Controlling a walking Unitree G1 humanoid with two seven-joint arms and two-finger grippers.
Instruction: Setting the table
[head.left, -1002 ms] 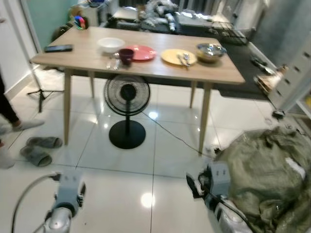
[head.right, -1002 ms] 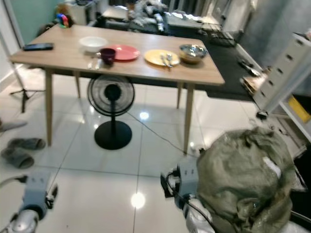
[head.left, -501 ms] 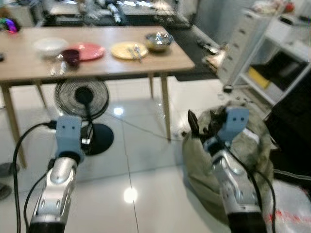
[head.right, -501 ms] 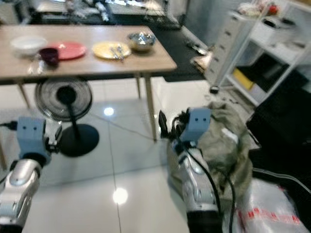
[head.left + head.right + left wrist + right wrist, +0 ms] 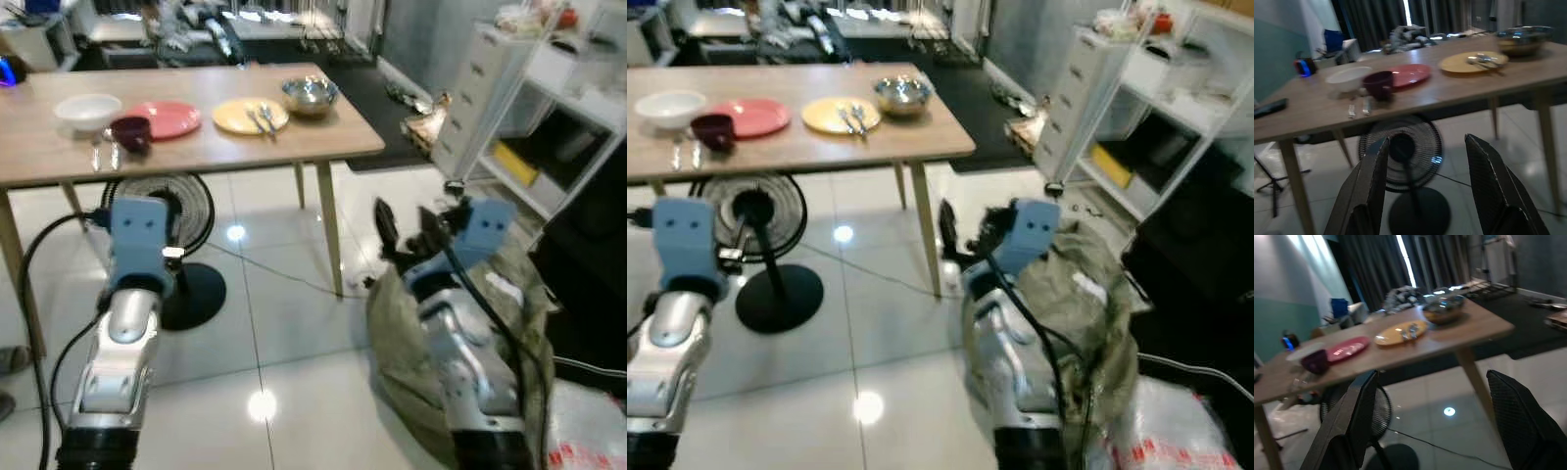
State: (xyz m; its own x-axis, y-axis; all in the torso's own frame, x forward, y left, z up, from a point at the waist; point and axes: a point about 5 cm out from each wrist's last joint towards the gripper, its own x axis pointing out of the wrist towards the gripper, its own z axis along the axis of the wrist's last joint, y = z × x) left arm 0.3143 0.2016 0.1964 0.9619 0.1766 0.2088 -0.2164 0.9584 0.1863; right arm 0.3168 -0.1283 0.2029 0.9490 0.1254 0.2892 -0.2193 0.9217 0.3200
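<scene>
Table (image 5: 196, 147): at 11 o'clock, bearing plates and bowls.
Left gripper (image 5: 1425, 191): fingers spread, empty.
Right gripper (image 5: 1435, 431): fingers spread, empty.

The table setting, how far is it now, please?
Already on the table: white bowl, dark cup, red plate, yellow plate with cutlery, metal bowl. In hand: nothing; left gripper and right gripper are open, short of the table. Left: reach it and arrange.
</scene>
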